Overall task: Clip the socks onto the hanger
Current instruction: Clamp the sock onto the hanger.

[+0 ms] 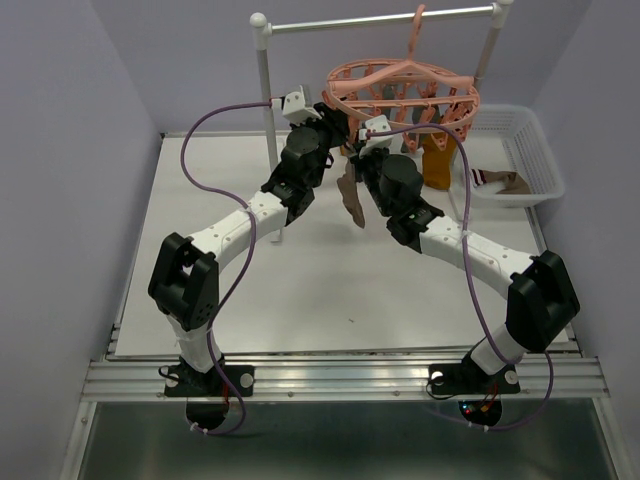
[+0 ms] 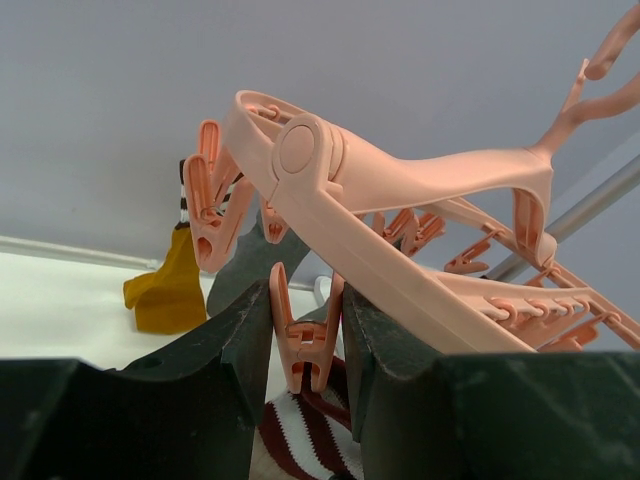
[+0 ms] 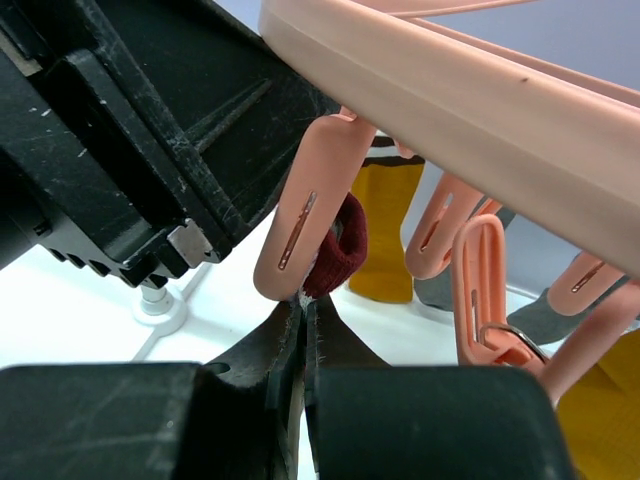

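Observation:
The salmon-pink round hanger [image 1: 400, 88] hangs from the metal rail, its ring [image 2: 400, 200] filling the left wrist view. My left gripper [image 1: 338, 130] is shut on one dangling clip [image 2: 305, 335], pressing its two handles together. Just below that clip lies the striped cuff of a brown sock [image 2: 310, 432]. My right gripper [image 3: 303, 305] is shut on this sock, its dark red cuff edge [image 3: 340, 245] held up against the clip's tip [image 3: 305, 215]. The rest of the sock [image 1: 352, 200] dangles below both grippers. A mustard sock [image 1: 438, 160] and a grey sock [image 2: 255, 255] hang from other clips.
The white-posted rail stand [image 1: 265, 90] rises just left of the grippers, its foot [image 3: 158, 305] on the table. A white mesh basket [image 1: 530, 150] at the back right holds another sock [image 1: 500, 181]. Purple cables loop over both arms.

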You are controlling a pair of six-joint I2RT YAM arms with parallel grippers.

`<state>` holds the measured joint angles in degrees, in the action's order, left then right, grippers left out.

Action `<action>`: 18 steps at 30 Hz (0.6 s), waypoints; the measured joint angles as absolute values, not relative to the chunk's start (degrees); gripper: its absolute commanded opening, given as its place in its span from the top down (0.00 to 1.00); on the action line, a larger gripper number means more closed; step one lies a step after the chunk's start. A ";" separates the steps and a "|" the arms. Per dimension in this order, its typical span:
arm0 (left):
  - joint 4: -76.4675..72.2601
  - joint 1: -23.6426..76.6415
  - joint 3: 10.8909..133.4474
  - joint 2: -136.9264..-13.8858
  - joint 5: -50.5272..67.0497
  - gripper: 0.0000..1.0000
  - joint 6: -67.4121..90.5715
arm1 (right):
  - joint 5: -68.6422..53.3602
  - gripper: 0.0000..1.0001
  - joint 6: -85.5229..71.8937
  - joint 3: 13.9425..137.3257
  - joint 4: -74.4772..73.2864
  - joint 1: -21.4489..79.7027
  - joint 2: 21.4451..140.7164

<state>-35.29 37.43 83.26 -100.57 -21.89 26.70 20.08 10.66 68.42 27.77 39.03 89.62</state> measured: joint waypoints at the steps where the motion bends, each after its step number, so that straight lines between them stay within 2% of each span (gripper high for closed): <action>1: -35.29 37.43 83.26 -100.57 -21.98 1.00 26.94 | 19.75 0.99 10.28 68.42 27.77 39.03 89.62; 18: -35.29 37.43 83.26 -100.57 -22.74 1.00 29.45 | 15.25 0.99 4.40 68.42 27.03 39.03 89.62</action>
<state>-35.29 37.43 83.26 -100.57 -22.74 29.45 15.25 4.40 68.42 27.03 39.03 89.62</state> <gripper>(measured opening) 0.413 0.036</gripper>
